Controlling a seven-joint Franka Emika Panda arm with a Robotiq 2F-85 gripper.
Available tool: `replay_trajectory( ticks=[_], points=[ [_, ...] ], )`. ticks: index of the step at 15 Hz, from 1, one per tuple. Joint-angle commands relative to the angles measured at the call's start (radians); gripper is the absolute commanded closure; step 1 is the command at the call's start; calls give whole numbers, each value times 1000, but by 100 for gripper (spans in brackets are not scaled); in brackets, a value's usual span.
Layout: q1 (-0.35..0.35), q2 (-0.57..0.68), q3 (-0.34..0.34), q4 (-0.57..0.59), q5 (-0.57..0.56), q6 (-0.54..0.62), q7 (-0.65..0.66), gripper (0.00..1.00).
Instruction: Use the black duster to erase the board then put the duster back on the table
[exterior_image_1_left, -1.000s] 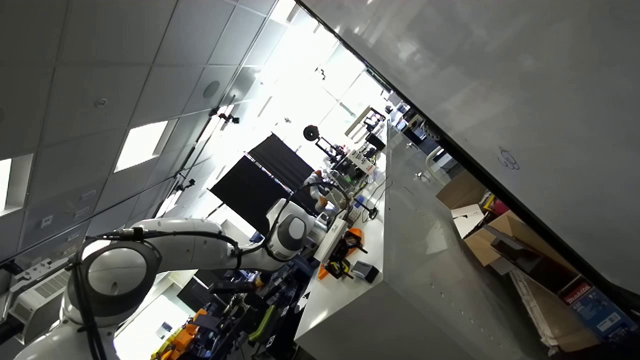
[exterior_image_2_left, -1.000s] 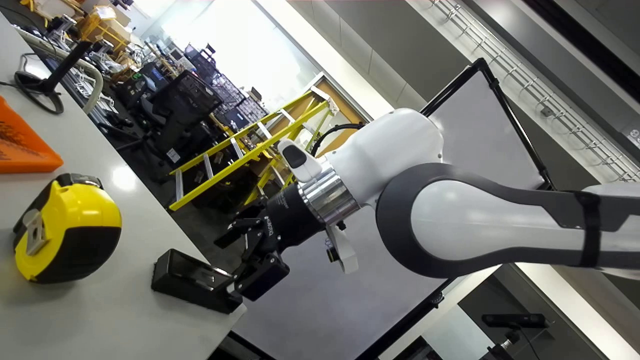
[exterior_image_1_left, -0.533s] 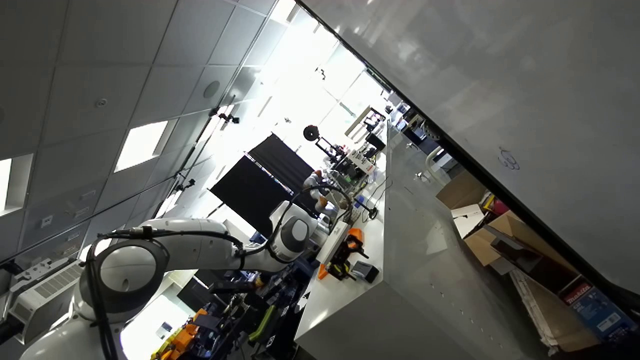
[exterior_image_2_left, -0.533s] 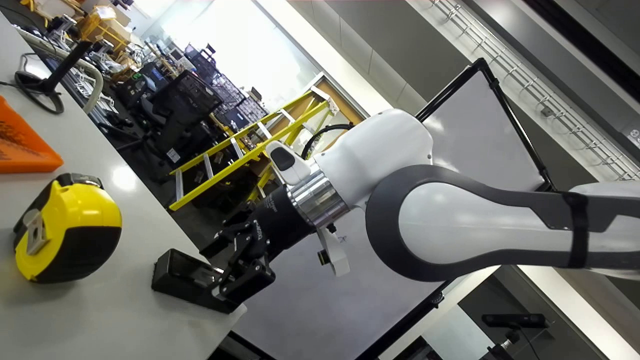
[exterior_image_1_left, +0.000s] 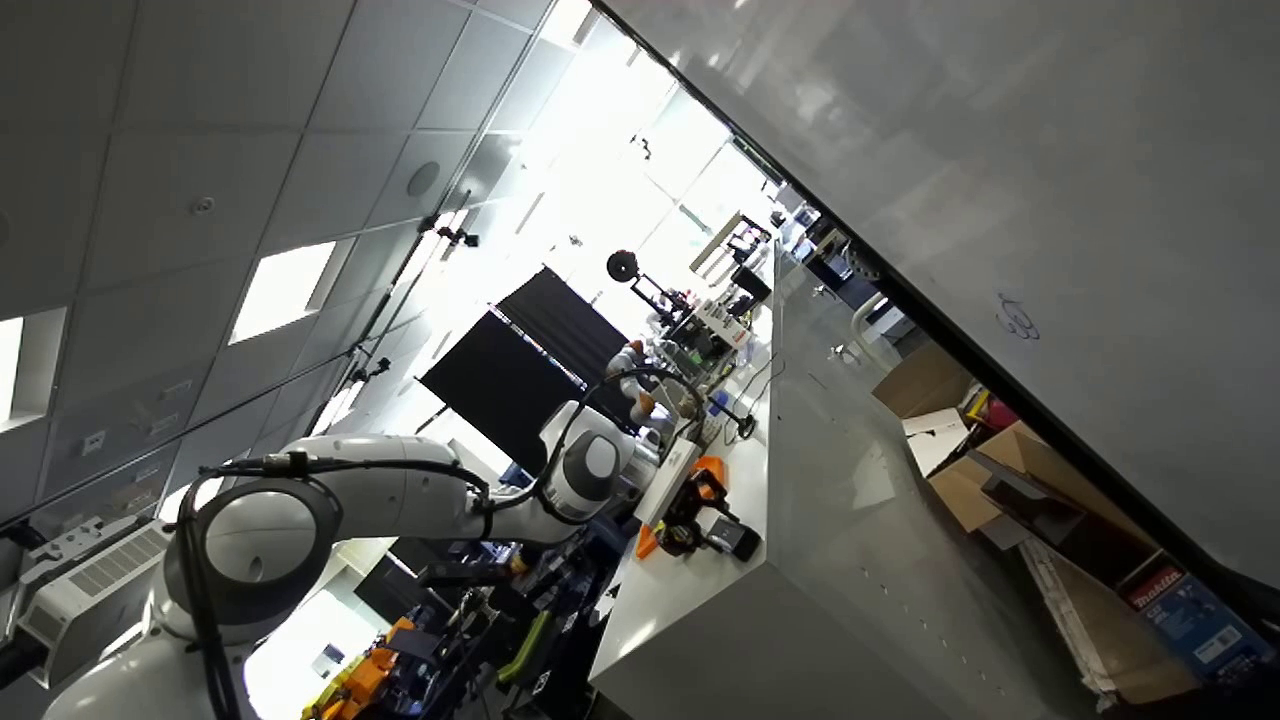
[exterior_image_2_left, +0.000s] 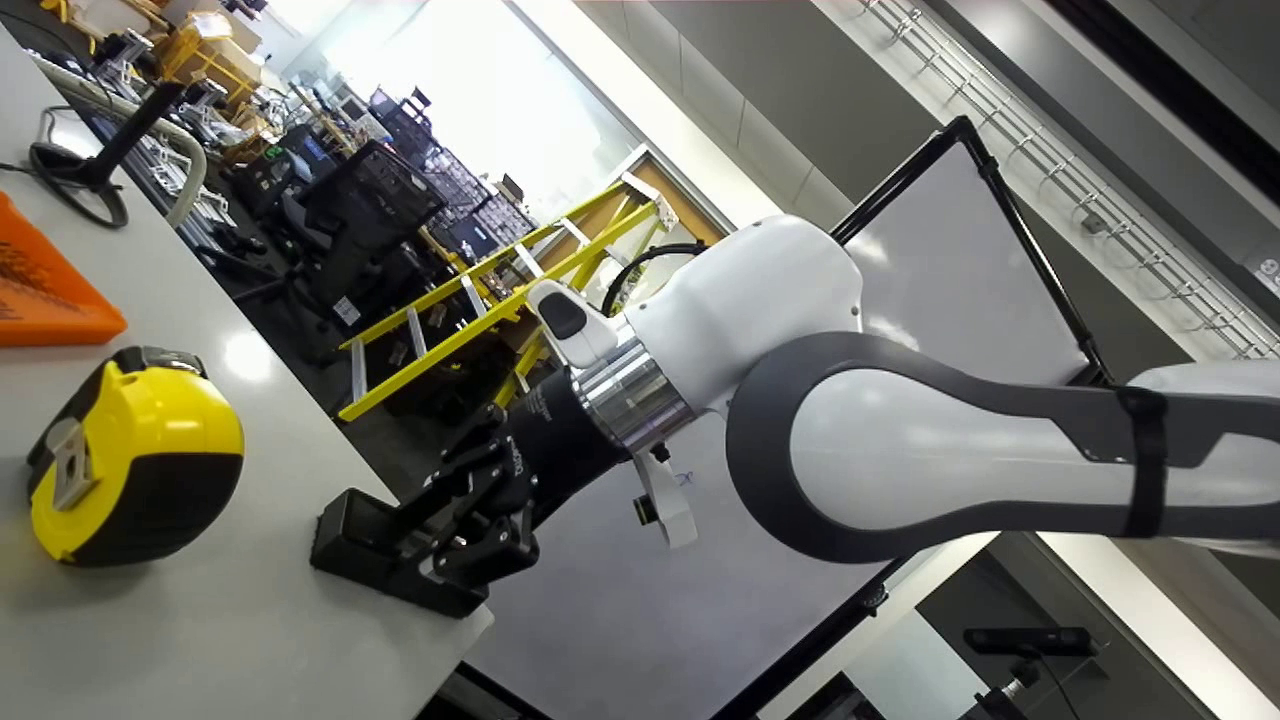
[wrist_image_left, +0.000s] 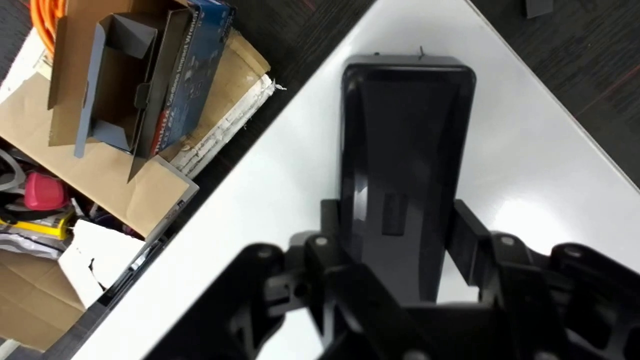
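Note:
The black duster lies on the white table near its corner, its long sides between my gripper's fingers. My gripper is shut on it, one finger pad against the left side and the other against the right. In an exterior view the duster rests at the table's edge, partly covered by the fingers. The large grey-white board carries a small scribble. Behind the arm, the board shows in an exterior view too.
A yellow and black tape measure stands on the table close to the duster. Farther along are an orange object and a black stand. Open cardboard boxes lie beside the table, below its top.
My gripper has come down toward the table and its fingers have closed around the duster. The duster has shifted slightly. The board and the other objects have stayed put.

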Motion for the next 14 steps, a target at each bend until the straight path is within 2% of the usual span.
replay_trajectory(
  ticks=[1,6,11,14],
  points=[
    [-4,-88,-19,-35,-104,4,96,71],
    [-46,-259,-26,-95,-170,28,112,71],
    [-76,-427,-68,-201,-369,87,149,71],
    [-117,-502,-92,-279,-524,175,247,71]
  ],
)
